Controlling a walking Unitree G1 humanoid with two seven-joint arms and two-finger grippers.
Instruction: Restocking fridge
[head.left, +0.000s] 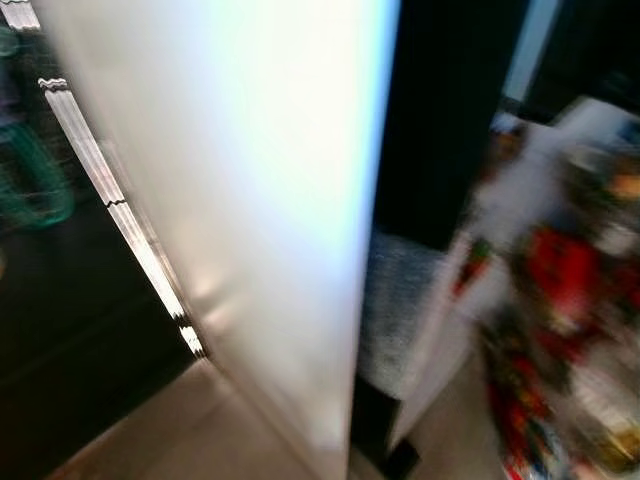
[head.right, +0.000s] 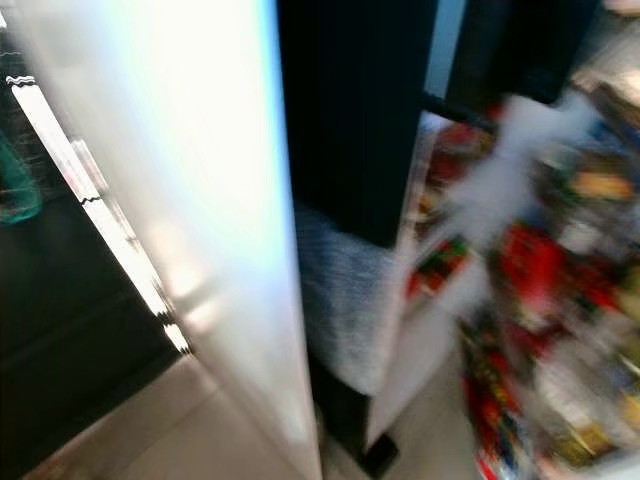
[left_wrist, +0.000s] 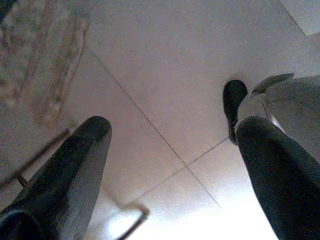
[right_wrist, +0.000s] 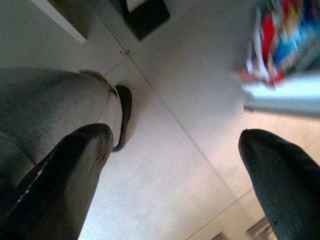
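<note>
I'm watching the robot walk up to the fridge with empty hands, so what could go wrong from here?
1. The white door stands edge-on very close ahead; the robot might walk into it.
2. The head views are blurred, so the packed door shelves could be misjudged.
3. Both the left gripper and right gripper hang open over the tiled floor, holding nothing to restock.

Each claw (left_wrist: 172, 165) has 2 long, rounded, matte black fingers (right_wrist: 70, 170).

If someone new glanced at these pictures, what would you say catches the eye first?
A big white fridge door stands open edge-on, close before the camera on the left. To its right, blurred red and colourful packages crowd the shelves. Both grippers, left and right, hang open over the pale tiled floor.
</note>
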